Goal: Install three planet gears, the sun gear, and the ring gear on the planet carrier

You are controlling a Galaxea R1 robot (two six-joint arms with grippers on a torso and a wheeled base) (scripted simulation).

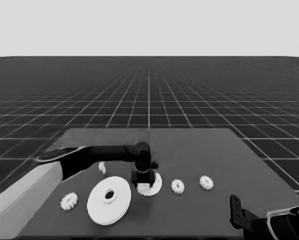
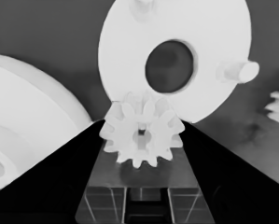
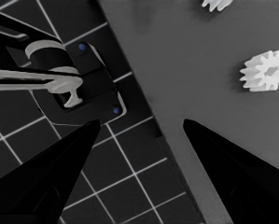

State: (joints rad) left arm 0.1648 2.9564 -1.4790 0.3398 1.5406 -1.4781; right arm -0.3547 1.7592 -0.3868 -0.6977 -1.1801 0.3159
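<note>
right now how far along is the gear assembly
Early. No gear visibly sits on the smaller round part yet. In hand: the left gripper holds one gear at that part's edge, near its pegs. Left: three gears lie loose on the table, and the larger round part waits beside it. The right gripper is parked at the table's corner.

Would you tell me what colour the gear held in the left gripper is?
White, like the other parts; the gear shows best in the left wrist view, between the left gripper fingers.
</note>
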